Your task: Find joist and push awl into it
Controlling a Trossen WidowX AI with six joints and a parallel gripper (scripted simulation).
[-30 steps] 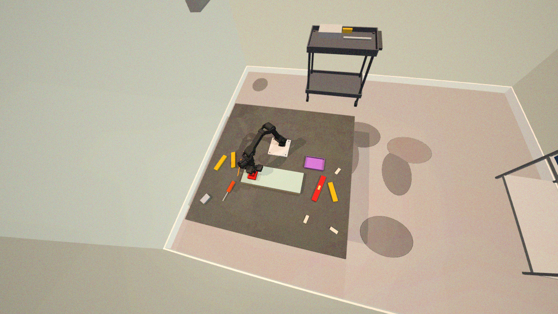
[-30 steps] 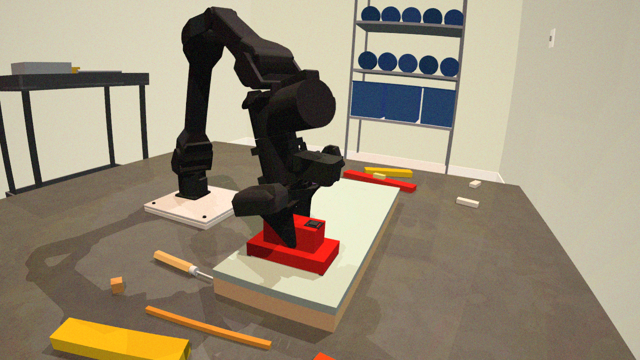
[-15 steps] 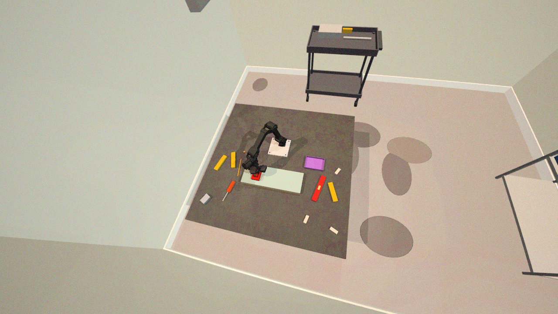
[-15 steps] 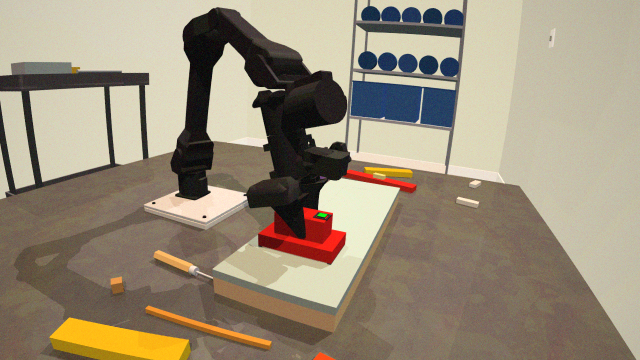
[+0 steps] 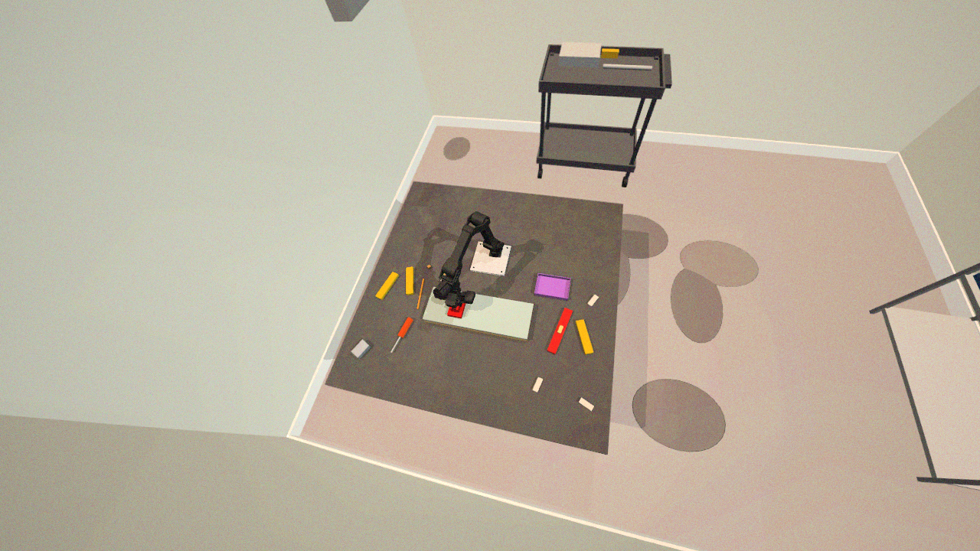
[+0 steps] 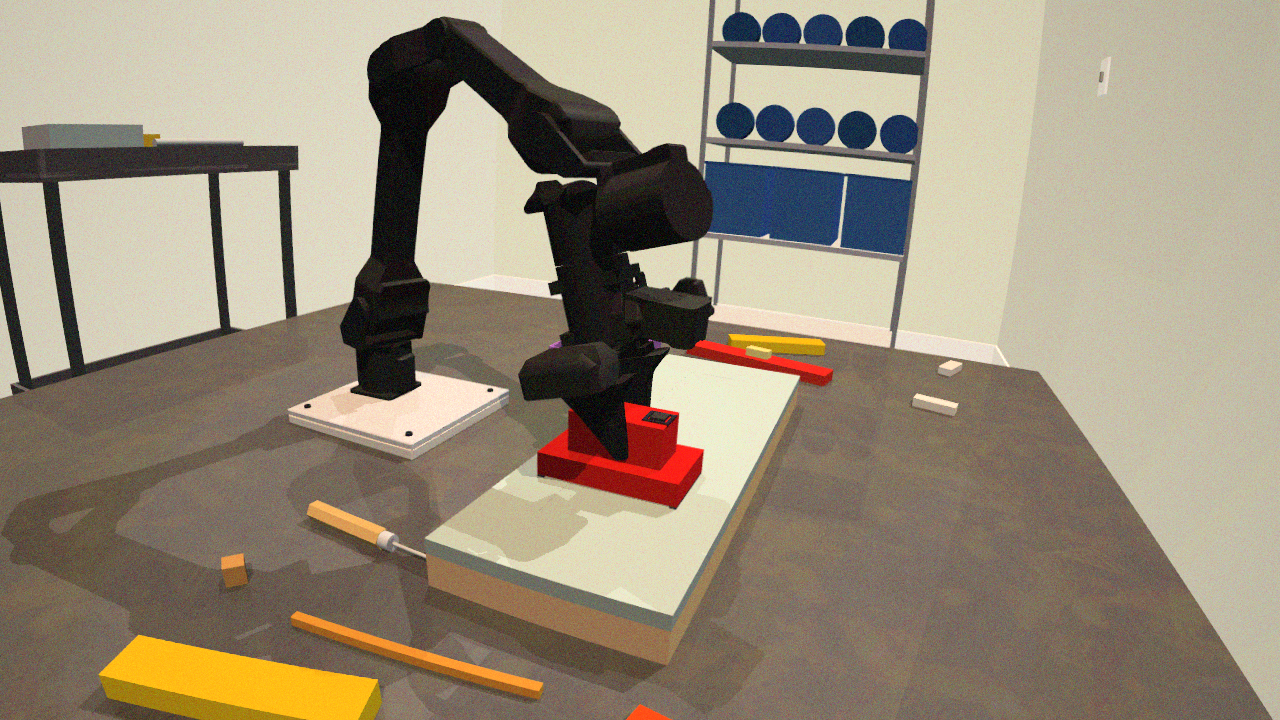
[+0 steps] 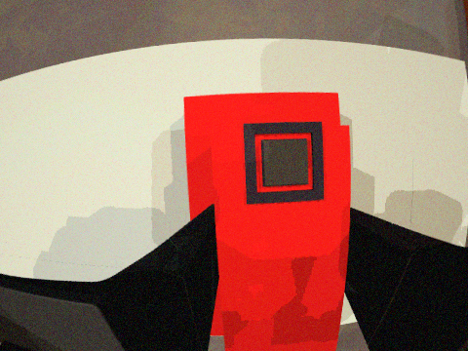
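Observation:
The red stud finder (image 5: 455, 312) (image 6: 626, 465) (image 7: 280, 253) sits flat on the pale floor panel (image 5: 496, 319) (image 6: 626, 564) (image 7: 78, 156), near the panel's left end in the top view. Its square indicator window (image 7: 284, 163) is dark. My gripper (image 5: 453, 305) (image 6: 617, 437) (image 7: 269, 211) is shut on the stud finder's raised block from above. The purple tray (image 5: 552, 285) stands past the panel's right end. An orange-red-handled screwdriver (image 5: 402, 333) lies on the dark mat, left of the panel.
A tan-handled tool (image 6: 353, 525) lies against the panel's near end. A thin orange stick (image 6: 416, 656) (image 5: 419, 293), yellow blocks (image 6: 237, 685) (image 5: 387, 285), a red bar (image 5: 559, 330), a grey block (image 5: 360, 348) and small pale blocks lie on the mat. The arm's base plate (image 6: 398, 413) stands behind the panel.

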